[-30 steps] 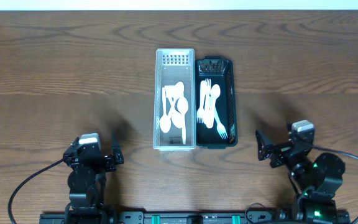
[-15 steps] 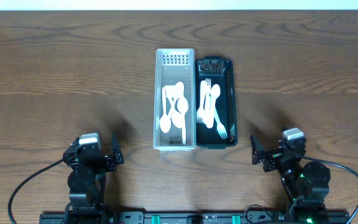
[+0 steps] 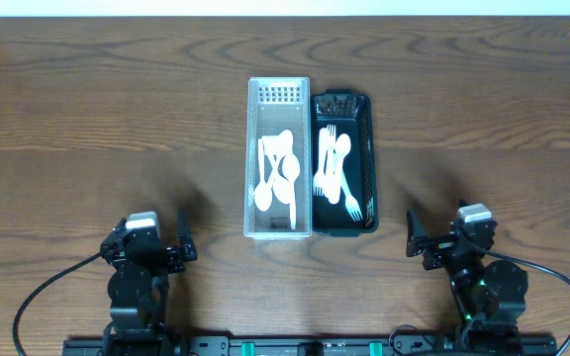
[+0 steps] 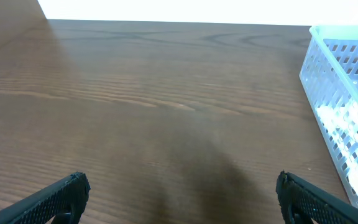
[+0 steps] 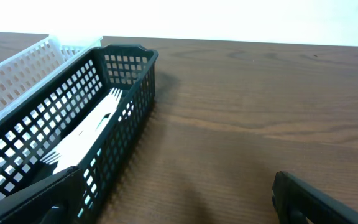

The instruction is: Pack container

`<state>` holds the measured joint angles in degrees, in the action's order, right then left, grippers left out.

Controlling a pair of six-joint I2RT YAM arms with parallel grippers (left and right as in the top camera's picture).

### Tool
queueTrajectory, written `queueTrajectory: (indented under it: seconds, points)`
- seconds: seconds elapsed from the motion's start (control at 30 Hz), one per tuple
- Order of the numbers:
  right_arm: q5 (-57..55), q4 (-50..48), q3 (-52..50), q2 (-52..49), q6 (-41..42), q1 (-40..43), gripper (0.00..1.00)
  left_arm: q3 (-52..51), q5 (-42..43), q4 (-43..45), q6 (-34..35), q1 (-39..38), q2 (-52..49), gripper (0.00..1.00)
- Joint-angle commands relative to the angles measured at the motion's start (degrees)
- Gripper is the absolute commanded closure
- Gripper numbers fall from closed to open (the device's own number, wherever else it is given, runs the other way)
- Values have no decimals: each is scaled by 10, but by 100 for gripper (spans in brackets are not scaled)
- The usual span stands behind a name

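Note:
A white slotted basket [image 3: 277, 94] holds white plastic spoons [image 3: 280, 178]. Touching its right side, a black mesh basket [image 3: 367, 129] holds white plastic forks [image 3: 332, 168]. My left gripper [image 3: 151, 242] is open and empty near the front edge, left of the baskets. In the left wrist view its fingers [image 4: 180, 190] frame bare wood, with the white basket [image 4: 340, 93] at the right. My right gripper [image 3: 450, 242] is open and empty, front right of the black basket. The right wrist view [image 5: 176, 186] shows the black basket [image 5: 114, 93] and forks [image 5: 86, 140] to its left.
The brown wooden table [image 3: 97, 119] spreads left and right of the baskets. The white basket's rim [image 5: 17, 68] shows behind the black one in the right wrist view. A white wall edge runs along the far side of the table.
My right arm has drawn back toward the front edge and shifted slightly, its gripper staying open. The left arm and the baskets have not moved.

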<state>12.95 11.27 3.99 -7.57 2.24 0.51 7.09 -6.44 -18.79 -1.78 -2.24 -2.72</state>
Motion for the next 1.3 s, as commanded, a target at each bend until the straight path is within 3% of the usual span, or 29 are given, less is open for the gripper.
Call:
queueTrajectory:
  seconds: [0.0, 0.3, 1.27]
  points:
    - [-9, 1, -3, 14, -6, -6, 1, -13, -7, -2, -8, 5, 6, 2]
    - [-11, 0, -3, 74, -6, -6, 1, -13, -7, -2, -8, 5, 6, 2]
    - [-11, 1, -3, 73, -6, -6, 1, -13, -7, -2, -8, 5, 6, 2]
